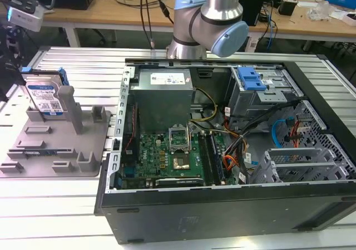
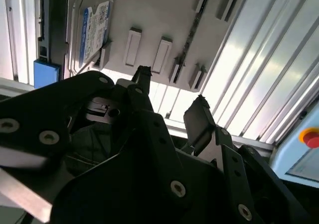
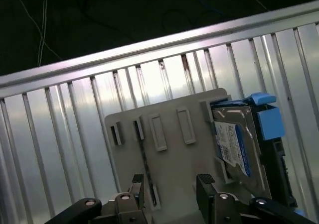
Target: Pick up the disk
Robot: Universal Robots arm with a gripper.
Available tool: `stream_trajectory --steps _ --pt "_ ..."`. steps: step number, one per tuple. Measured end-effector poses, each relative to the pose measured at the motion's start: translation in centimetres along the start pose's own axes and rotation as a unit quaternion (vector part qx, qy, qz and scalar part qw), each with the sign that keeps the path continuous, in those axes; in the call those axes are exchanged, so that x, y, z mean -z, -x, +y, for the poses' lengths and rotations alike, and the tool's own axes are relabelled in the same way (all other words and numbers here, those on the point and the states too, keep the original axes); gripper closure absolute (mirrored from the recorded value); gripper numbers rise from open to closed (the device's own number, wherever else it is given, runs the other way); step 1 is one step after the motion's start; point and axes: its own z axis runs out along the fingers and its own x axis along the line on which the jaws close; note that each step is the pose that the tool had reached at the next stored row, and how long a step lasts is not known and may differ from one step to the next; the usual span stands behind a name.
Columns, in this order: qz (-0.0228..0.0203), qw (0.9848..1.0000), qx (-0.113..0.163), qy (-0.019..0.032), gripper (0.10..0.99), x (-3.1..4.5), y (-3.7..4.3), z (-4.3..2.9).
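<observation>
At the upper left of the exterior view, the disk (image 1: 43,99) stands on its edge in the grey fixture plate (image 1: 61,150), just beside a tall post (image 1: 69,105). We judge that this upright seating keeps its flat faces and blue rails free for a grasp from above. In the first wrist view our gripper (image 3: 171,185) hangs near the plate's edge, off to one side of the disk and apart from it. Its two fingers (image 3: 205,183) are spread with nothing between them, a gap we take to be readiness for the drive. Filling the middle and right of the exterior view, the open computer case (image 1: 222,219) plays no part.
</observation>
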Motion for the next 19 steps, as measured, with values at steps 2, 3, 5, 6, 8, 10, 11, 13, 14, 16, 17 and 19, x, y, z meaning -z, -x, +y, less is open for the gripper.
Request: stream_trajectory --steps 2,3,5,6,8,10,11,13,14,16,17,19 --pt "0.0044 0.9997 0.022 -0.0013 0.545 -0.07 0.0 -0.01" --pt "0.0057 0.9994 0.035 -0.0025 0.545 -0.09 0.0 -0.01" --pt "0.0059 0.9985 0.053 -0.0075 0.545 -0.16 0.0 -0.01" --pt "0.0054 0.9982 0.059 -0.0121 0.545 -0.18 0.0 0.0" --pt "0.0061 0.9977 0.066 -0.0164 0.545 -0.19 0.0 -0.01" --pt "0.0071 0.9976 0.066 -0.0165 0.545 -0.19 0.0 -0.01" --pt "0.0072 0.9977 0.066 -0.0166 0.545 -0.19 0.03 0.0" --pt "0.0075 0.9976 0.066 -0.0166 0.545 -0.19 0.73 0.22" --pt "0.0075 0.9976 0.066 -0.0166 0.545 -0.19 1.29 0.41" --pt "0.0078 0.9976 0.066 -0.0166 0.545 -0.18 2.47 0.84" --pt "0.0079 0.9976 0.066 -0.0166 0.545 -0.17 3.12 1.09" --pt "0.008 0.9976 0.067 -0.0167 0.545 -0.16 4.49 1.63"
